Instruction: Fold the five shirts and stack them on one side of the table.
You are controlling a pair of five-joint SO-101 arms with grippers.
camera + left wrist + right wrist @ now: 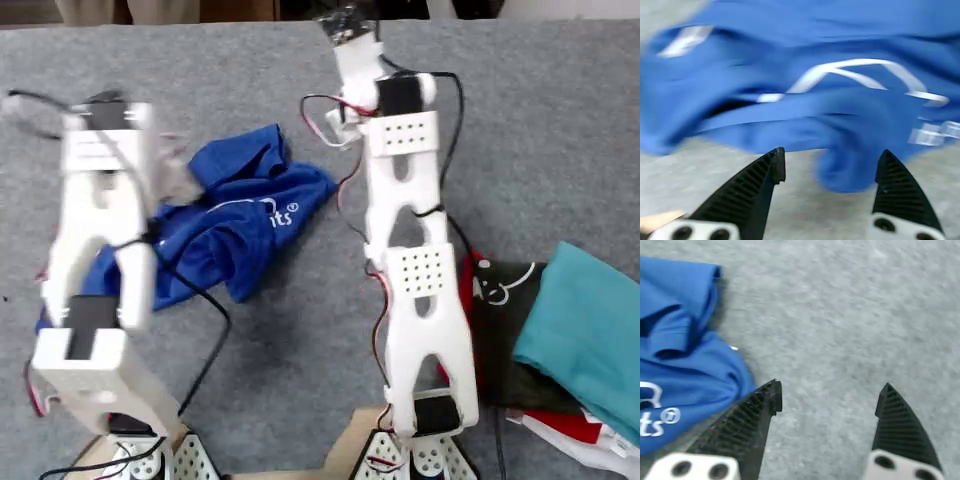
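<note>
At the near right corner of the grey table (560,130) lies a loose pile of shirts: a teal shirt (585,320) on top, a black shirt (505,330) under it toward the arms, and red cloth (556,421) and white cloth (592,452) showing at the pile's near edge. Farther in, toward the left side, the blue shirt (240,230) lies crumpled and unfolded on the table, its pale print facing up, well apart from the pile. Over its left part hangs the left arm, and the left gripper (832,152) is spread wide with nothing clamped; a rounded fold of the blue shirt (840,75) sits just beyond and between the two black fingers (757,185). Farthest out, the right arm stretches toward the table's far edge, and the right gripper (831,385) also stands wide apart and holds nothing, above bare grey surface, with the collar end of the blue shirt (685,370) just beside one finger.
</note>
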